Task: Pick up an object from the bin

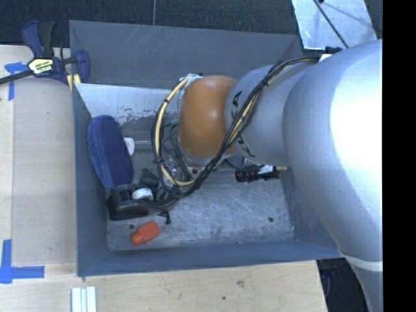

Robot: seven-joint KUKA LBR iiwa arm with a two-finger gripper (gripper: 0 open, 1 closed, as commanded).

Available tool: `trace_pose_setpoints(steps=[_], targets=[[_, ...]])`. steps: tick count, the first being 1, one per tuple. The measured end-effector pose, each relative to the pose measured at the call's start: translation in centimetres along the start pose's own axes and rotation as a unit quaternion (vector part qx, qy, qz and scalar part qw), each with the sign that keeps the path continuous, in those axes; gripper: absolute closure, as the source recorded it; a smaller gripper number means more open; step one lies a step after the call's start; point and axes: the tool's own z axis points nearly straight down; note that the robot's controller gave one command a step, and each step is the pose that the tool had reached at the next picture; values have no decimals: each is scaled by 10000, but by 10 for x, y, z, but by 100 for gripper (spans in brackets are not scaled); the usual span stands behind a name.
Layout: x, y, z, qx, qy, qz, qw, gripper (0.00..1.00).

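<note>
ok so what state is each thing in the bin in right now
blue pad: lying along the left wall
black tool: lying on the floor, next to the pad
orange piece: lying loose by the front wall
black pen: lying on the floor beside the arm
arm: down in the bin

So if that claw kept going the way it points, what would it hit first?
Probably the black object beside the blue oval pad: the gripper points down at its edge. Depth is hard to judge from above, so it might meet the bin floor next to it instead.
</note>
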Motion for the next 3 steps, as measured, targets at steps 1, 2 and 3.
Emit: trace_pose_setpoints(steps=[1,2,3], targets=[[-1,-6,4,57,-3,12,10000,0],[0,-7,5,69,15,16,10000,100],[-19,-5,-48,71,22,-79,9999,100]])
